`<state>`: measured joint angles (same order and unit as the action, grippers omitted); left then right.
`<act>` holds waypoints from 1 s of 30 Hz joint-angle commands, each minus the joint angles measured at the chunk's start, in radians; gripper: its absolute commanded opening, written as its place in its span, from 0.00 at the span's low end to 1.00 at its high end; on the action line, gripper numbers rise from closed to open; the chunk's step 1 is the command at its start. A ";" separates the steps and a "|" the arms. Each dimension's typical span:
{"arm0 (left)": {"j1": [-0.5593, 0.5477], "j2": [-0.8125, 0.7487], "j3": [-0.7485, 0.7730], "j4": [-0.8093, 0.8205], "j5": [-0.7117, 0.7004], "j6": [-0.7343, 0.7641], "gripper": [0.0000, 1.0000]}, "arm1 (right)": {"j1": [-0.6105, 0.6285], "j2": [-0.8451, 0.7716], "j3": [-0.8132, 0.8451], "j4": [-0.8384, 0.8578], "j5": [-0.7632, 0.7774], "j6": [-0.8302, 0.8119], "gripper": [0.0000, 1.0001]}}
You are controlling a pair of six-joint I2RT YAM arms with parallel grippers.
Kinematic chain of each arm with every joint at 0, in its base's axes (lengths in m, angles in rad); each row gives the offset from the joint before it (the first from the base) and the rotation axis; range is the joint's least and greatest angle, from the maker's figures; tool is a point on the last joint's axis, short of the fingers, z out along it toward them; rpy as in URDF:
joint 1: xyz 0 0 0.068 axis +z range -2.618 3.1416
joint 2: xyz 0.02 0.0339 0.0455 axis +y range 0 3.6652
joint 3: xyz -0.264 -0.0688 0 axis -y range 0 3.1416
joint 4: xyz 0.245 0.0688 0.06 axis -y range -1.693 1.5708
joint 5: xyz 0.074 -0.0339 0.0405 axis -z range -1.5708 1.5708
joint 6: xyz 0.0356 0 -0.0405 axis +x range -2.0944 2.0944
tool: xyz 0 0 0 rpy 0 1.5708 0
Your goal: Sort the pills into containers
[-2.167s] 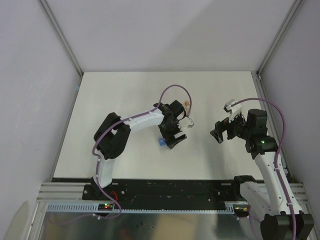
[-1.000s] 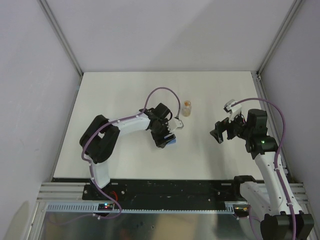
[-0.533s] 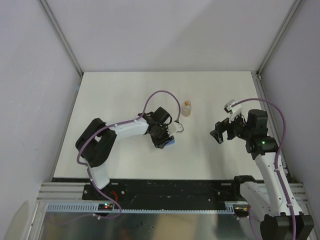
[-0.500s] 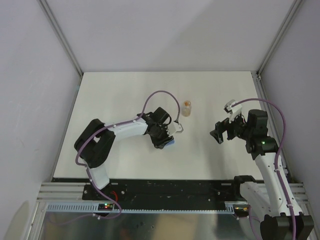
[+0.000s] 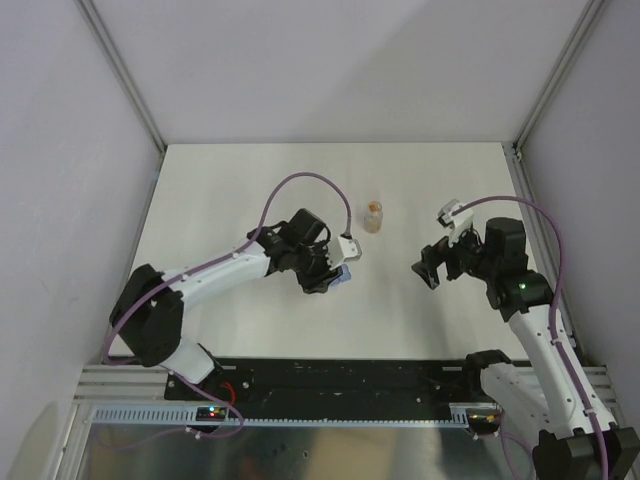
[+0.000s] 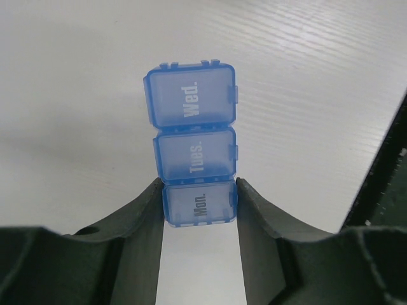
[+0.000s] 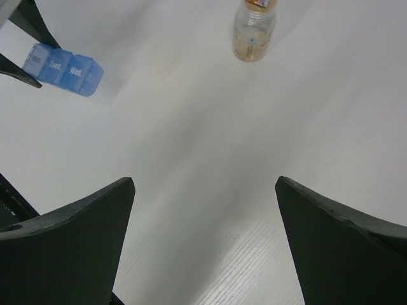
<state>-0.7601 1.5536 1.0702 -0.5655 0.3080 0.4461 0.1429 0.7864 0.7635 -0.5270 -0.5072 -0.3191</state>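
Observation:
The containers (image 6: 194,155) are a translucent blue strip of three lidded compartments marked Mon., Tues. and Wed. My left gripper (image 6: 198,203) is shut on the Mon. end, and the other two compartments stick out past the fingertips. From above, the containers (image 5: 344,277) sit at the left gripper (image 5: 335,274) near the table's middle. All three lids are closed. The pills (image 7: 258,3) show only as a pale tan mass at the bottom of a small clear vial (image 7: 253,30). My right gripper (image 7: 203,184) is open and empty, hovering to the right of the vial (image 5: 373,217).
The white table (image 5: 250,190) is walled on three sides. The black rail (image 5: 330,375) carrying the arm bases runs along the near edge. The right wrist view also shows the containers (image 7: 62,68) at its upper left, between the left fingertips.
The left jaws have closed on the containers' end compartment. The left arm has lifted and swung, with the strip still near the table's middle. The right gripper has shifted slightly left.

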 commanded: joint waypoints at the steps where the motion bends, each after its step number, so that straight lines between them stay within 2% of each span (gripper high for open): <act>1: -0.026 -0.101 -0.007 -0.038 0.078 0.002 0.00 | 0.050 0.026 0.063 0.022 0.032 -0.005 1.00; 8: -0.056 -0.174 0.027 -0.116 0.165 -0.001 0.00 | 0.105 0.096 0.131 0.022 -0.051 0.001 1.00; 14: -0.065 -0.208 0.072 -0.204 0.235 0.020 0.00 | 0.152 0.141 0.199 -0.017 -0.196 -0.037 1.00; 19: -0.068 -0.217 0.107 -0.272 0.290 0.038 0.00 | 0.256 0.183 0.242 -0.070 -0.298 -0.090 1.00; 30: -0.067 -0.225 0.190 -0.328 0.362 0.014 0.00 | 0.478 0.277 0.311 -0.136 -0.333 -0.185 0.93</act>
<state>-0.8207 1.3724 1.2079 -0.8745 0.6086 0.4625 0.5709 1.0508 1.0229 -0.6418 -0.8055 -0.4549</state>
